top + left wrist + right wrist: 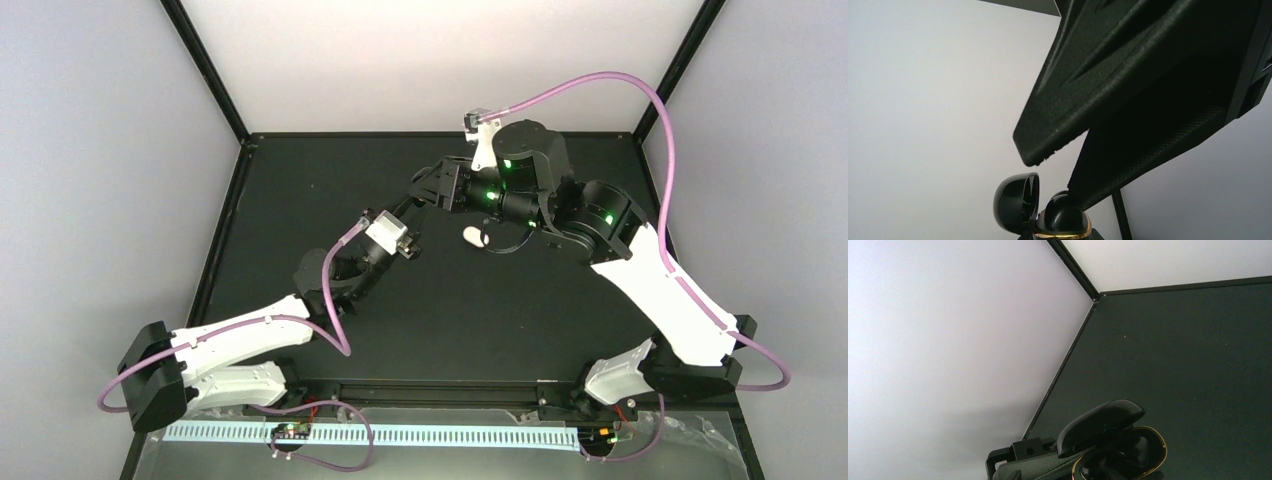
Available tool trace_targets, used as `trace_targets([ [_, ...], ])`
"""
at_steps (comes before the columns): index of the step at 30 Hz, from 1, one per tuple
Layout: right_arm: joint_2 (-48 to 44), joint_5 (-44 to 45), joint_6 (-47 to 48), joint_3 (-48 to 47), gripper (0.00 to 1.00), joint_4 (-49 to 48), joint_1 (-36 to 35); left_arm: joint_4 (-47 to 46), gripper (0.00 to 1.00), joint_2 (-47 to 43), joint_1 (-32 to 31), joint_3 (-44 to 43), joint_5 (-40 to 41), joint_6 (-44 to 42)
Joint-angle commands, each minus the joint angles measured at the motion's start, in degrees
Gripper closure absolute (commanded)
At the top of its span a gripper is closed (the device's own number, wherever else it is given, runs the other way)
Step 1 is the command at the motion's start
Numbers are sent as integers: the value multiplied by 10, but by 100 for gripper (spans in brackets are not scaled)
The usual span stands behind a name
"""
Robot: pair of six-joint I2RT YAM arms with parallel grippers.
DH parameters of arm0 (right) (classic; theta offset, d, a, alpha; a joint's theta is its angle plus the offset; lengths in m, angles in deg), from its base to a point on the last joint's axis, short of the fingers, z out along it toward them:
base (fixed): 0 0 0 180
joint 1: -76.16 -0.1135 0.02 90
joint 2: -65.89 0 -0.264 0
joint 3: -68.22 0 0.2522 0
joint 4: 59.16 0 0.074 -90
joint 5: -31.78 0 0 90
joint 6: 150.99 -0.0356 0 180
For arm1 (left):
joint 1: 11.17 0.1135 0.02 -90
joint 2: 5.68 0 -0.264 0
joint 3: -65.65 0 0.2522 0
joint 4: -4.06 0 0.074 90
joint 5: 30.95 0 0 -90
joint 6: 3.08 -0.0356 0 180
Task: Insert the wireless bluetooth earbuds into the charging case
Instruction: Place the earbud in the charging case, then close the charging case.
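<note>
**Top, left-wrist and right-wrist views.** The charging case (1110, 442) is a glossy black hinged shell with a gold rim. It is held clear of the matte black table (300, 210), and its domed lid (1015, 202) stands open, tilted over the base.

The left gripper (428, 198) reaches the case from the robot's left and is closed narrow on the base. Its fingers lie almost wholly outside its own camera's field.

The right gripper (1054, 180) meets the case from the opposite side, with its two textured black fingers (1108, 85) parted and gripping nothing. The lower fingertip touches, or all but touches, the rounded top of an earbud in the case base. The upper fingertip ends just above the lid.

The case interior shows only dark rounded forms, and whether both earbuds sit there cannot be told.

A small white oval object (474, 237) lies on the table near the case, on the side toward the arm bases, apart from both grippers. Pale grey walls (948, 340) stand behind the case in the left wrist view.
</note>
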Motion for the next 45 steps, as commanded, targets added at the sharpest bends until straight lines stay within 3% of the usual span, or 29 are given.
trace_targets([
  [1, -4, -29, -9, -7, 55, -10, -1, 4, 98, 5, -3, -19, 7, -8],
  [8, -51, -25, 7, 29, 41, -8, 8, 5, 98, -4, -3, -16, 10, 16],
  [15, -119, -4, 56, 60, 34, -7, 8, 25, 98, -37, -2, -10, -9, 65],
  [21, -173, 81, 142, 115, 34, -16, 8, 45, 98, -122, 9, 26, -215, 158],
  [26, -199, 94, 208, 155, 33, -47, 9, 76, 98, -169, 10, 25, -406, 231],
  [32, -150, -30, 270, 93, 33, -16, 9, 125, 98, -173, 9, -2, -507, 259],
  [45, -135, -235, 295, 99, 37, 37, 9, 142, 98, -138, 8, -35, -503, 239],
])
